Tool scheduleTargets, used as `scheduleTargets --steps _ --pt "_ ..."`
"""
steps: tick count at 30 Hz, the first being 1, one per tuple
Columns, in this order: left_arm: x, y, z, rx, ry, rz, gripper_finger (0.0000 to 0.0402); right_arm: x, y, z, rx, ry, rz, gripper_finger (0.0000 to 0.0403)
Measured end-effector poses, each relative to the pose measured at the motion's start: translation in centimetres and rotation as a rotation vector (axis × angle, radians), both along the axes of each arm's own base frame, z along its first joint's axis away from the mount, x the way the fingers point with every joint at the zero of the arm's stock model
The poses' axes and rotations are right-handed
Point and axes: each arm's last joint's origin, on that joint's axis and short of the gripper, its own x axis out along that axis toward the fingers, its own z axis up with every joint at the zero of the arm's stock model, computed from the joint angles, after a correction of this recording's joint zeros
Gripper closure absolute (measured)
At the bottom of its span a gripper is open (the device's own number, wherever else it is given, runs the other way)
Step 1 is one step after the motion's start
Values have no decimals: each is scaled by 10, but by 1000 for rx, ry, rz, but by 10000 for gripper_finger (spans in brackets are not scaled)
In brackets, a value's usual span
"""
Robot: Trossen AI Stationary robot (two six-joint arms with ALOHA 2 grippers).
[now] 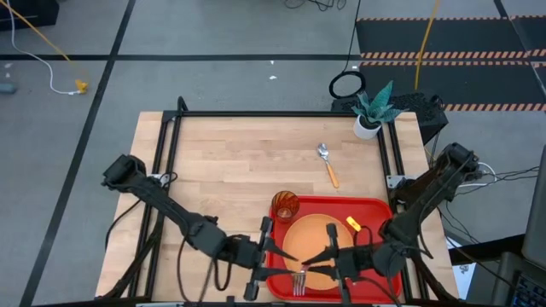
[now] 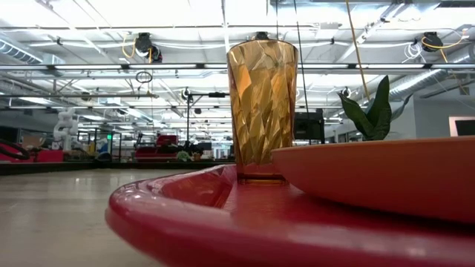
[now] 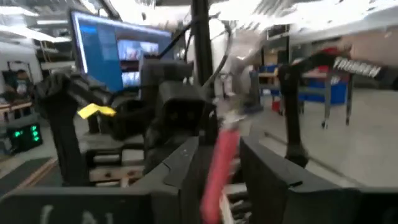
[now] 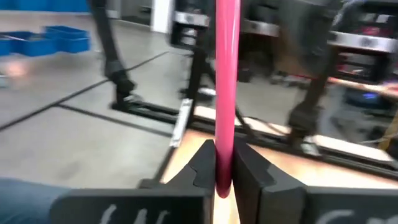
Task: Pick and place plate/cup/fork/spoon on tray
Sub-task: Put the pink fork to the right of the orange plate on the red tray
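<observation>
One red tray (image 1: 375, 209), lower centre of the overhead frame, carries one orange plate (image 1: 311, 239) and one amber cup (image 1: 285, 205); one fork (image 1: 299, 282) is held in the air by the right gripper. One spoon (image 1: 328, 164) lies mid-frame; one potted plant (image 1: 370, 109) sits upper right. Two robot arms.

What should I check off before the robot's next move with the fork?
1. Grasp on the fork: ok. The right gripper has its fingers closed on the pinkish-red handle.
2. Fork over the tray: ok. In the high view the tines show above the tray's near edge.
3. Plate on the tray: ok.
4. Cup upright on the tray beside the plate: ok.
5. Spoon on the tray: not ok. It lies on the table, apart from the tray.
6. Left gripper clear of the fork: cannot tell. The handle shows right in front of its camera.
</observation>
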Motion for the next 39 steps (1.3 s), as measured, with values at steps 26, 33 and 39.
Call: scheduleTargets --steps 26,33,39 --pt "39 31 -37 139 84 -276 227 20 -31 -43 205 185 281 382" --pt "39 30 -37 153 69 -345 227 19 -28 -44 200 203 374 382" --pt "38 29 -36 148 51 -365 227 18 -27 -44 184 204 422 382"
